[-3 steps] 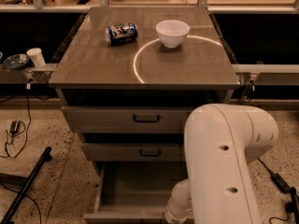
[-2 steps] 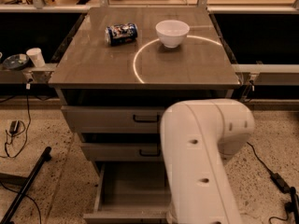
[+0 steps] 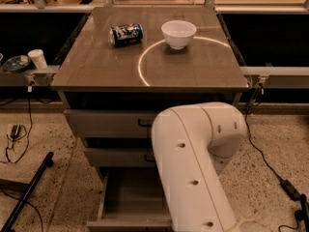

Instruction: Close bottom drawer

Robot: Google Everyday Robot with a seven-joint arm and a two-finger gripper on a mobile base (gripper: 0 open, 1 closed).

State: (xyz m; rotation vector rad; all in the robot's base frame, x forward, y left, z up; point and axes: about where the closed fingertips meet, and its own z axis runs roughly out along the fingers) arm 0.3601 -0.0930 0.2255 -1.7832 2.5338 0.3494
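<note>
The bottom drawer (image 3: 126, 198) stands pulled out from the cabinet, and its grey-brown tray looks empty in the part that shows. Its front edge (image 3: 126, 224) reaches the lower border of the camera view. My white arm (image 3: 195, 163) rises from the bottom of the view and covers the drawer's right half and its handle. My gripper does not show; it lies somewhere past the arm or outside the view.
Above are the middle drawer front (image 3: 115, 156) and the top drawer front (image 3: 108, 123), both pushed in. The cabinet top (image 3: 96, 62) holds a blue can (image 3: 126, 34) and a white bowl (image 3: 178, 33). A black tripod leg (image 3: 26, 192) and cables (image 3: 270, 163) lie on the floor.
My arm has swung left across the view and now hides more of the drawer fronts. The bottom drawer is as far out as before.
</note>
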